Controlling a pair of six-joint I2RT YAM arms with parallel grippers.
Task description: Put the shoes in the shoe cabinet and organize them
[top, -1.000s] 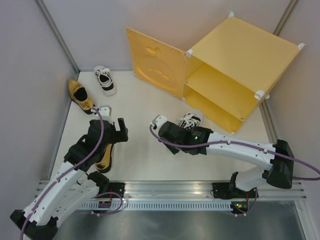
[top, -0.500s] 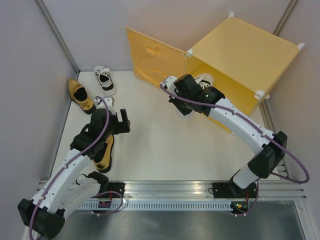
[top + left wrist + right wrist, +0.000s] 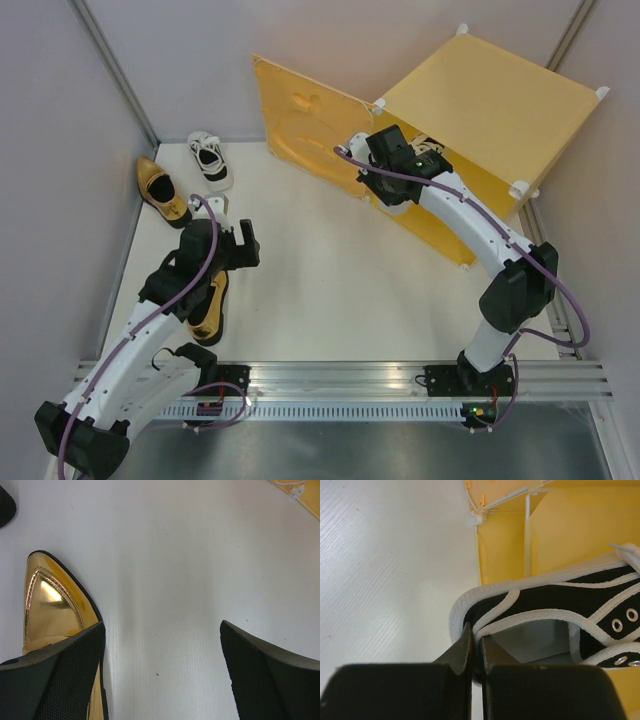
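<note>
The yellow-orange shoe cabinet stands at the back right with its face door swung open to the left. My right gripper is shut on the heel rim of a white and black sneaker and holds it at the cabinet's open front, at upper shelf level. The jaws pinch the heel collar. The other sneaker lies at the back left. One gold loafer lies beside it. The second gold loafer lies under my left arm. My left gripper is open above the floor, with the loafer's toe by its left finger.
Grey walls close in the white floor on the left, the back and the right. The open door stands upright between the back-left shoes and the cabinet opening. The cabinet's yellow walls fill the right wrist view's upper right.
My right arm has lifted the sneaker from the floor in front of the cabinet up to the cabinet's opening. My left arm has shifted slightly and then held still.
</note>
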